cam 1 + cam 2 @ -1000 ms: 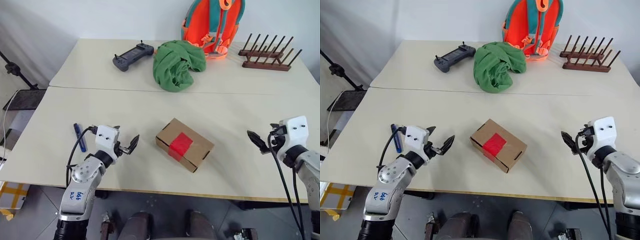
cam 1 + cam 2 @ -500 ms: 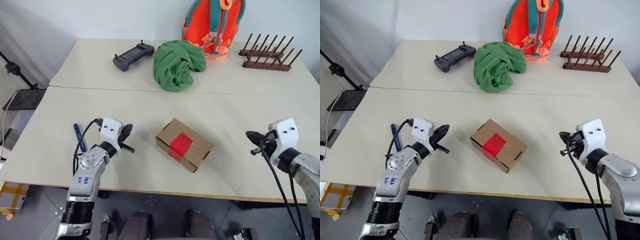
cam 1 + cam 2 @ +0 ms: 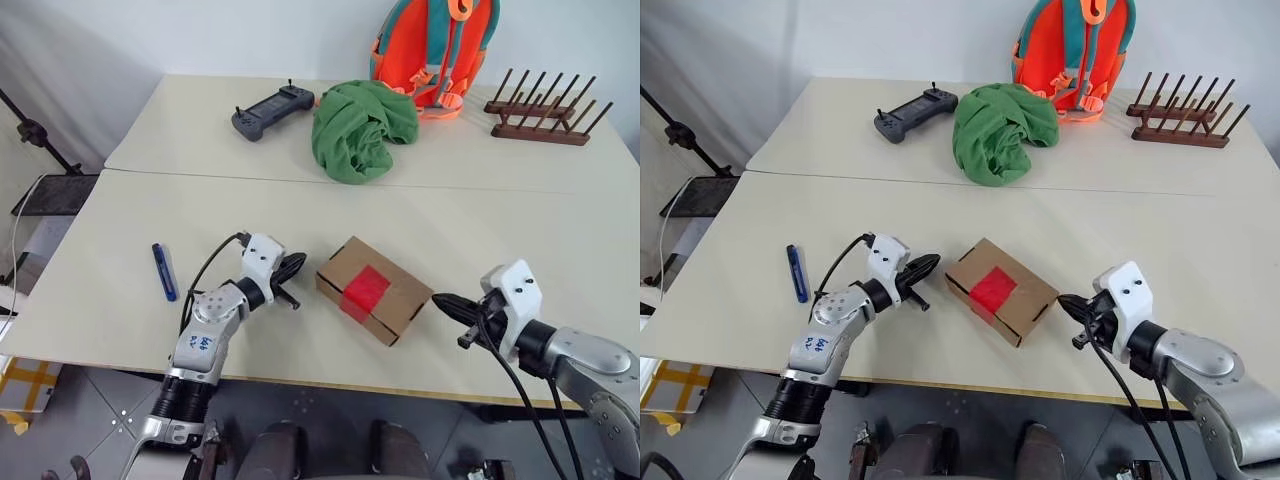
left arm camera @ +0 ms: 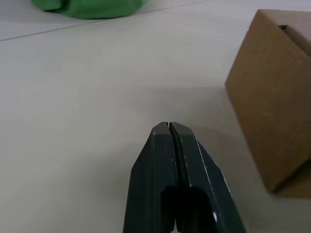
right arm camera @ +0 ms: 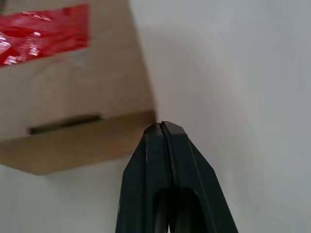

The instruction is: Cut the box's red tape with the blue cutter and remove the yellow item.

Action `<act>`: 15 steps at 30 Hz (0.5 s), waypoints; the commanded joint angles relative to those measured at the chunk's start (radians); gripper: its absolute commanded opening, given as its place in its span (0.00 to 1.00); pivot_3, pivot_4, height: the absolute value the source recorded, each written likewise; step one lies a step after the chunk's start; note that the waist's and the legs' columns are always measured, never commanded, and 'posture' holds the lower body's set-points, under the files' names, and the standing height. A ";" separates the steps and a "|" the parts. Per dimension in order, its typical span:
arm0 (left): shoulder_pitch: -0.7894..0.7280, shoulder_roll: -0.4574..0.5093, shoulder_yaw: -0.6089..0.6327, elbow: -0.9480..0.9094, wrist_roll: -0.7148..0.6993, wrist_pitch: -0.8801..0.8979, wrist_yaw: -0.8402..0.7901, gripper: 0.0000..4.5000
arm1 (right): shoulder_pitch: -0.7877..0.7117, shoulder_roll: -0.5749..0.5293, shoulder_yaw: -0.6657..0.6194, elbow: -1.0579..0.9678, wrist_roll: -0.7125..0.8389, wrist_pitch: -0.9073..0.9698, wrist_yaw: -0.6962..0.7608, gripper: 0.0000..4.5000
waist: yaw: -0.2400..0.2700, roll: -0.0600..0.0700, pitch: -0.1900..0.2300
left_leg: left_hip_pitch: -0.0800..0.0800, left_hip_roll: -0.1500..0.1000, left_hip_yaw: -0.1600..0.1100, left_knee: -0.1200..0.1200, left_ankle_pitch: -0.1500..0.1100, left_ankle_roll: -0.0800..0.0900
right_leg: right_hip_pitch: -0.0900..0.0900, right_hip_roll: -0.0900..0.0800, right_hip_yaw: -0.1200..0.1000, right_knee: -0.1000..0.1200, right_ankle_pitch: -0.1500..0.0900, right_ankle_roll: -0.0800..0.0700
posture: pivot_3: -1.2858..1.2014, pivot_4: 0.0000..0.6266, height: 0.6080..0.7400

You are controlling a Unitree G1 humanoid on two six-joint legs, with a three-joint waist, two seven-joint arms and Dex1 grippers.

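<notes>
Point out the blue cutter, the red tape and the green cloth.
blue cutter (image 3: 163, 271), left eye view, middle of its slim body.
red tape (image 3: 365, 293), left eye view, centre of the strip on the box top.
green cloth (image 3: 360, 130), left eye view, middle of the bundle.

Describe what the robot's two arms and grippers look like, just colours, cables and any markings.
Both arms are silver-grey metal with a white block at the wrist and loose black cables looping alongside. The left gripper and right gripper each have two slim black fingers. The left arm carries blue handwritten marks on a forearm joint.

Robot test room, plain white tables (image 3: 150, 130), stand (image 3: 25, 130), cables
</notes>
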 commanded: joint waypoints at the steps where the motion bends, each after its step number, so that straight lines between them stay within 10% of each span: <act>1: -0.032 -0.007 -0.012 0.022 0.007 -0.041 -0.022 0.01 | 0.034 -0.023 -0.019 -0.089 0.047 0.043 -0.002 0.00 | 0.001 0.000 0.000 | 0.000 0.000 0.000 0.000 0.000 0.000 | 0.000 0.000 0.000 0.000 0.000 0.000 | 0.52 0.24 1.00; 15: -0.120 -0.059 -0.075 0.117 -0.006 -0.061 -0.137 0.01 | -0.069 0.042 0.114 -0.039 0.005 0.008 -0.068 0.00 | -0.005 -0.002 0.001 | 0.001 -0.001 0.002 0.001 -0.001 0.001 | 0.000 0.001 0.001 0.000 0.000 0.000 | 0.52 0.24 1.00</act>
